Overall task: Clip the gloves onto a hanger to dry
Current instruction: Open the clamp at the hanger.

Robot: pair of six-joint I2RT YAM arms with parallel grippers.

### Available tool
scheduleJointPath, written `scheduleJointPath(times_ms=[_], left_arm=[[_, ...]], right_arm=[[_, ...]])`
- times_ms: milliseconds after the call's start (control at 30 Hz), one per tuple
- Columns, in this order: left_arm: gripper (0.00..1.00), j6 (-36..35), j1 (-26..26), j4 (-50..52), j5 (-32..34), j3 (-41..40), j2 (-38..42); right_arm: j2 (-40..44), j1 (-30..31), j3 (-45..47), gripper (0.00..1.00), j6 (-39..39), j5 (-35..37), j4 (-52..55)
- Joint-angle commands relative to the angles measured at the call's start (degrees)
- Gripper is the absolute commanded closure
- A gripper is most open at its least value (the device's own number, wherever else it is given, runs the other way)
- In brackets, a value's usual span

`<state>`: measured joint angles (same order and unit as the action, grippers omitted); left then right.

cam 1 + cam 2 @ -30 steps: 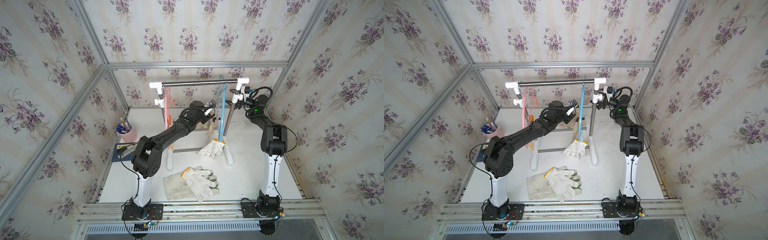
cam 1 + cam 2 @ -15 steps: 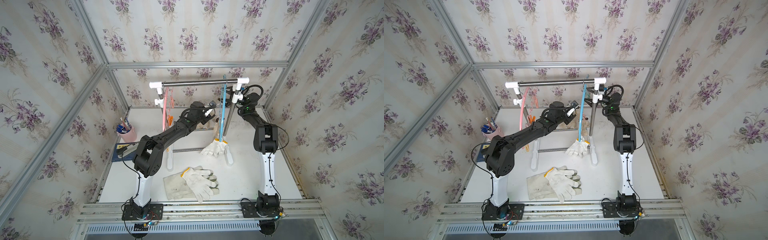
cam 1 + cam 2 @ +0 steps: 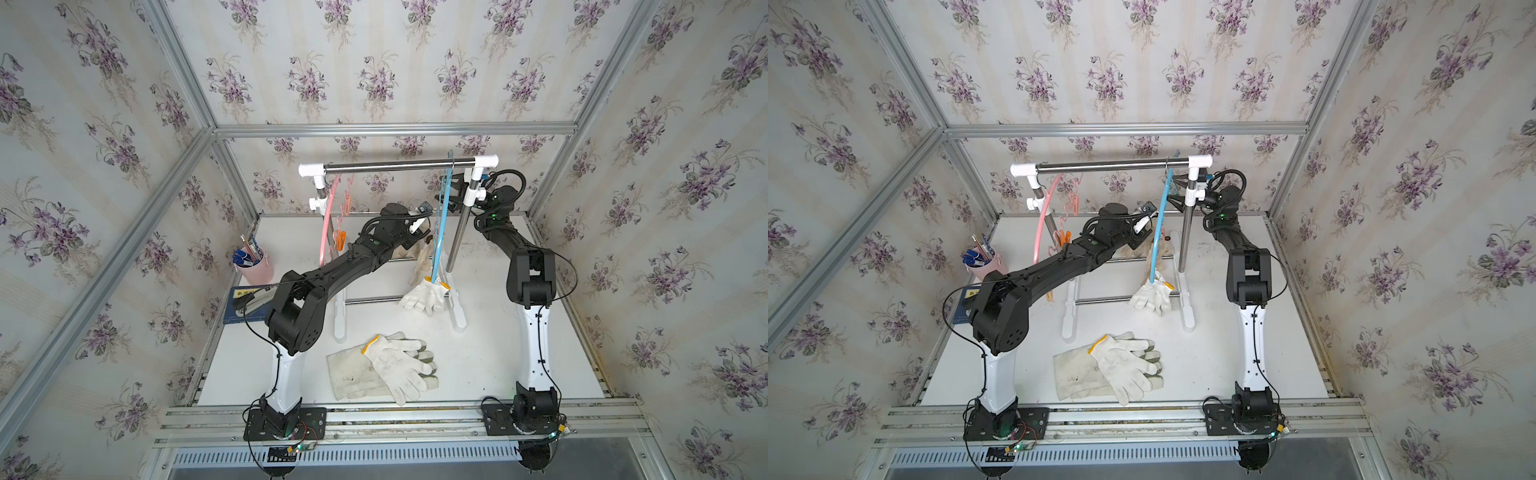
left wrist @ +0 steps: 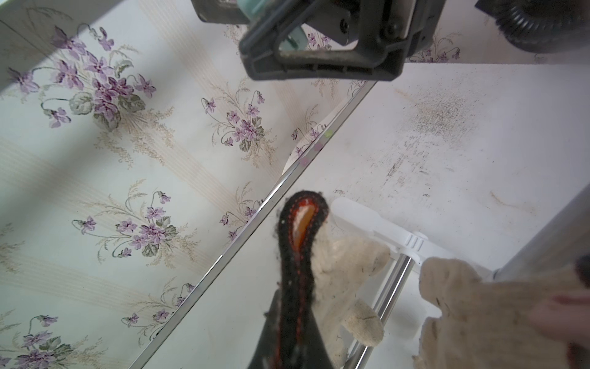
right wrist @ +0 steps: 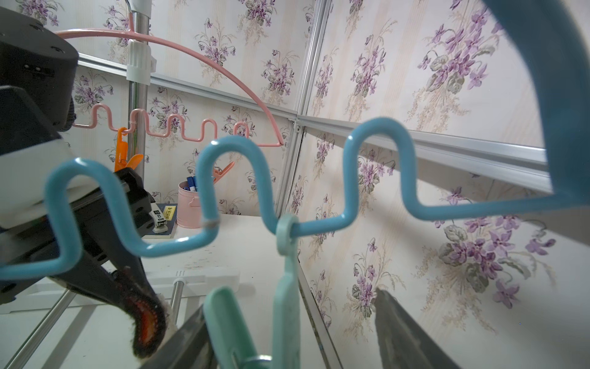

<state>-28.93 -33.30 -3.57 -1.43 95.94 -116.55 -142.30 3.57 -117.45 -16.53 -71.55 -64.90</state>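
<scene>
Rack (image 3: 399, 166) of steel tube stands at the back of your white table (image 3: 498, 353), with a blue hanger (image 3: 442, 216) and a pink hanger (image 3: 328, 220) hung on its bar. Your left gripper (image 3: 422, 237) is raised beside the blue hanger, jaws together and pinching a dirty beige knitted glove (image 4: 348, 265) that dangles below it. Your right gripper (image 5: 289, 303) is up at the rack's right post, jaws apart, with a teal clip (image 5: 285, 274) of the blue hanger between them. A white pair with yellow cuffs (image 3: 426, 295) hangs from the blue hanger's low end. Near the front of the table, a white knitted glove (image 3: 395, 361) lies across an off-white canvas glove (image 3: 349, 378).
</scene>
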Motion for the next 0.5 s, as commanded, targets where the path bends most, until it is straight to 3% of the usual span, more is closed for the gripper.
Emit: scheduleJointPath(times_ms=[0, 467], left_arm=[[1.0, 0.41, 0.08, -2.58, -0.5, 0.3, 0.1], [1.0, 0.76, 0.08, -2.85, -0.61, -0.26, 0.32]], right_arm=[[1.48, 0.19, 0.85, 0.29, -0.83, -0.78, -2.68], [3.56, 0.26, 2.75, 0.33, -0.87, -0.66, -2.88]])
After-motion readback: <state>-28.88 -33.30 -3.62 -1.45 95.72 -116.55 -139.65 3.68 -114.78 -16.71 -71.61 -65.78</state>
